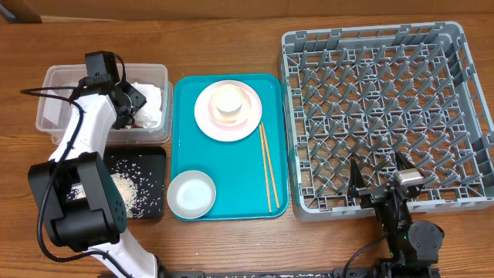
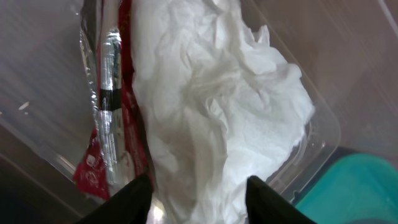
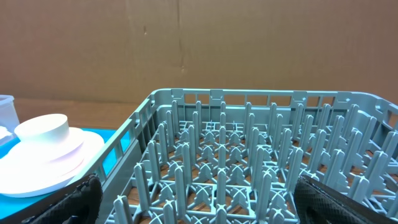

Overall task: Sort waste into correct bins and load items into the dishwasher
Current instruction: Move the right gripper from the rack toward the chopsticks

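The crumpled white napkin [image 1: 151,99] and the red-and-silver wrapper [image 1: 133,122] lie in the clear tub [image 1: 54,104]. My left gripper [image 1: 130,104] is open just above them. In the left wrist view its fingers [image 2: 199,199] straddle the napkin [image 2: 230,106], with the wrapper [image 2: 109,124] to the left. Rice [image 1: 123,185] lies in the black tray [image 1: 153,158]. The pink plate [image 1: 207,123] carries a pinkish bowl and a white cup [image 1: 229,103]. The white-grey bowl [image 1: 191,193] and the chopsticks [image 1: 267,166] lie on the teal tray. My right gripper [image 1: 380,181] is open and empty over the near edge of the dish rack [image 1: 386,100].
The teal tray [image 1: 184,139] sits between the two bins and the rack. In the right wrist view the open fingers [image 3: 199,202] frame the rack's pegs [image 3: 249,155], with the stacked plate [image 3: 37,177] to the left. Bare wooden table runs along the front.
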You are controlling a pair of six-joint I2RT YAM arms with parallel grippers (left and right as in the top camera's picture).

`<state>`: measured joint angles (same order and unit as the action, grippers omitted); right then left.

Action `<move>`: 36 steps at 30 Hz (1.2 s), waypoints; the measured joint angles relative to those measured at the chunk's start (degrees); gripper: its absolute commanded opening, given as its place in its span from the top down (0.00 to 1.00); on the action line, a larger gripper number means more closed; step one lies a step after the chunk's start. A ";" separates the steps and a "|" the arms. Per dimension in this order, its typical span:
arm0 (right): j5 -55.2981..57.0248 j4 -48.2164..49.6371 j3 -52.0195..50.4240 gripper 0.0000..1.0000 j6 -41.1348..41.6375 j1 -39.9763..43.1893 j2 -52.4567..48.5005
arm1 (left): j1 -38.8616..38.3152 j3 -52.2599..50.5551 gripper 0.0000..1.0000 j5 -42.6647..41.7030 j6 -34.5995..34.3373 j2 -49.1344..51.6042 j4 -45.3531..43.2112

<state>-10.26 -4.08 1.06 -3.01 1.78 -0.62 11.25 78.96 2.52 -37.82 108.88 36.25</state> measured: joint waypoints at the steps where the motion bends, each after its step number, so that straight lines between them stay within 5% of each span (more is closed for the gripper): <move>1: 0.00 0.00 0.00 0.00 -0.02 0.02 0.00 | 0.00 0.63 0.44 -0.15 0.33 0.00 1.25; 12: 0.00 -0.04 0.00 0.00 -0.02 0.00 0.00 | 0.00 16.06 0.48 -13.86 4.57 -2.60 18.14; 20: 0.02 -0.02 0.00 0.00 0.00 0.00 0.00 | 0.00 17.77 0.28 -21.00 6.82 -9.75 25.73; 24: 0.02 0.00 0.00 0.00 -0.02 0.00 0.00 | 0.00 17.88 0.08 -21.90 6.93 -9.88 31.01; 36: -10.73 2.34 0.00 0.00 6.38 0.00 0.00 | 0.00 17.88 0.00 -40.15 19.21 -9.88 36.13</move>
<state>-20.99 -1.74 1.06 3.38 1.78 -0.62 11.25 96.84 -37.63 -18.61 99.00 72.38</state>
